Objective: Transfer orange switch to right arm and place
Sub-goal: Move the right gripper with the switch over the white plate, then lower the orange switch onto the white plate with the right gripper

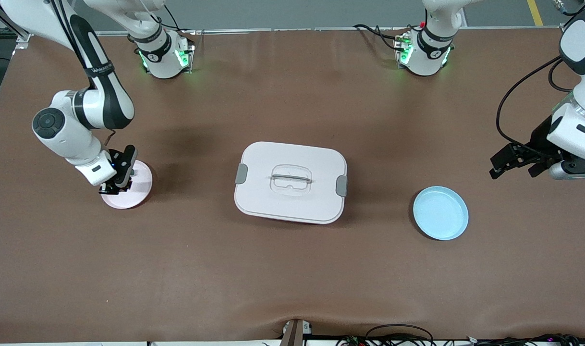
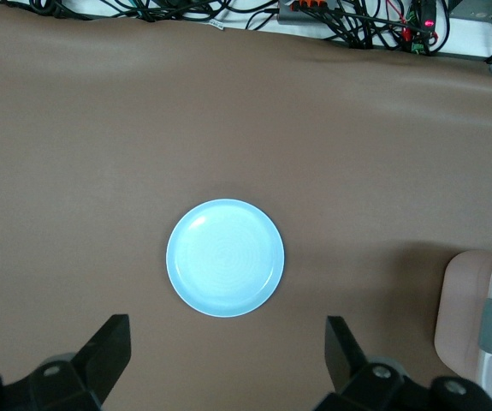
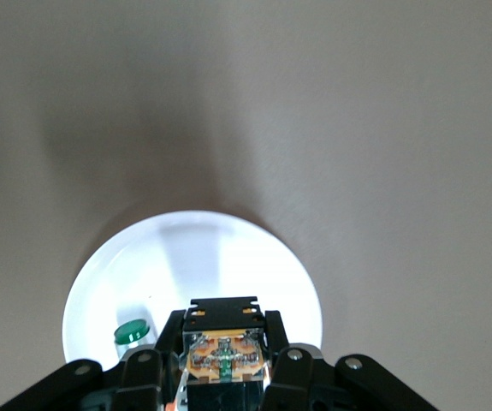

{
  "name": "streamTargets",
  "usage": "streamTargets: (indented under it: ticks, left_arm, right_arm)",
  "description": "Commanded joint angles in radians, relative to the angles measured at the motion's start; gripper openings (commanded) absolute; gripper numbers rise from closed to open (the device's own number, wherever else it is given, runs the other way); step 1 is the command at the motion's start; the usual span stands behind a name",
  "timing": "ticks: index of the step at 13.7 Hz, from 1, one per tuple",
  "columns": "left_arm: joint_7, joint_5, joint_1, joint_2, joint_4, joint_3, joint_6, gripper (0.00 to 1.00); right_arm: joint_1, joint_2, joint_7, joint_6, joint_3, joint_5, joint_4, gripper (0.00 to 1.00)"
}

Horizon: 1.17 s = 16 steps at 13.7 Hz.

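My right gripper [image 1: 115, 185] is low over a pale pink plate [image 1: 140, 185] toward the right arm's end of the table. In the right wrist view it [image 3: 225, 332] is shut on the orange switch [image 3: 224, 355], a small black block with an orange centre, held over the plate [image 3: 194, 257]. I cannot tell whether the switch touches the plate. My left gripper [image 1: 511, 166] is open and empty above the table at the left arm's end; its fingers [image 2: 109, 347] stand wide apart.
A small piece with a green cap [image 3: 131, 331] stands on the pink plate beside the switch. A white lidded box [image 1: 290, 181] sits mid-table. A light blue plate [image 1: 440, 213] lies near the left gripper and also shows in the left wrist view [image 2: 225, 257].
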Motion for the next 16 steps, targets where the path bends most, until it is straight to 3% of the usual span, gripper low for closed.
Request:
streamTargets:
  ticks: [1,4,8,12,16]
  left_arm:
    - [0.011,-0.003,0.001,-0.002,0.010,-0.007,-0.010,1.00]
    - [0.010,-0.003,-0.048,0.004,0.012,0.031,-0.010,1.00]
    - [0.010,-0.003,-0.279,0.004,0.010,0.264,-0.010,1.00]
    - [0.006,-0.003,-0.395,0.004,0.010,0.374,-0.010,1.00]
    - [0.004,-0.001,-0.389,0.002,0.010,0.375,-0.010,1.00]
  right_arm:
    - [-0.036,0.028,-0.017,0.015,0.018,-0.020,-0.005,0.00]
    - [-0.036,0.069,-0.017,0.018,0.018,-0.019,-0.002,0.00]
    - [-0.032,0.109,-0.018,0.037,0.019,-0.019,0.002,0.00]
    - [-0.034,0.127,-0.018,0.038,0.018,-0.020,0.016,0.00]
    - [-0.031,0.155,-0.020,0.038,0.018,-0.020,0.051,0.00]
